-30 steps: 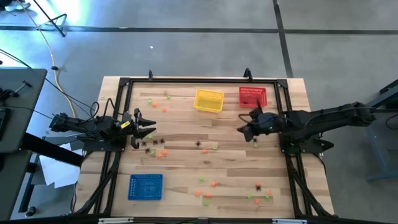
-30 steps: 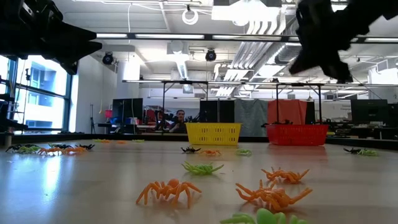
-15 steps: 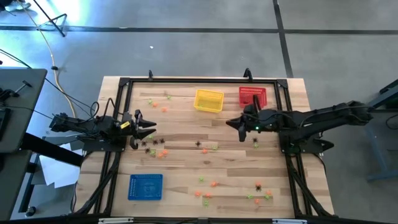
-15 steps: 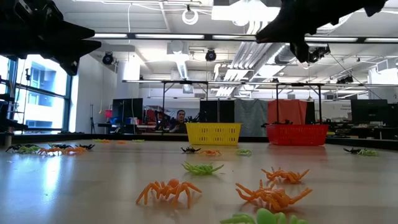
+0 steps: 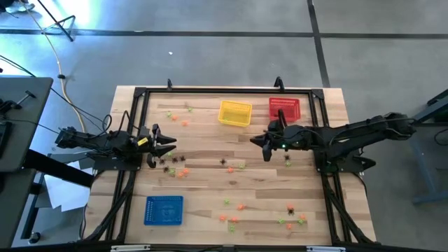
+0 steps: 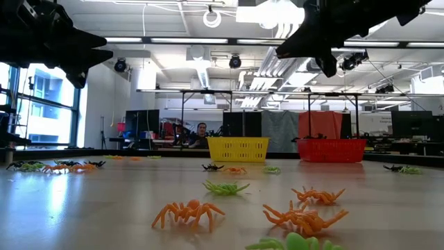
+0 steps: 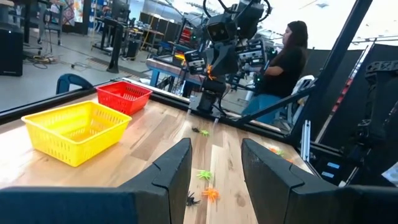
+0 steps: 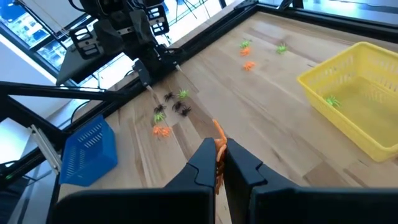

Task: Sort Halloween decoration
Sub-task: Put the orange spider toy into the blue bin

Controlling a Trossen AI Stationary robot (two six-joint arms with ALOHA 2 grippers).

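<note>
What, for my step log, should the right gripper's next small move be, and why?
Probably move toward the blue mesh basket. The right gripper is shut on a small orange plastic spider; the yellow mesh basket holds a light green spider, so orange likely belongs elsewhere.

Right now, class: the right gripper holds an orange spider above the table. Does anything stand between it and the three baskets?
Nothing visible does. The right gripper, shut on the orange spider, hangs above the table, with open air toward the yellow basket, red basket and blue basket.
</note>
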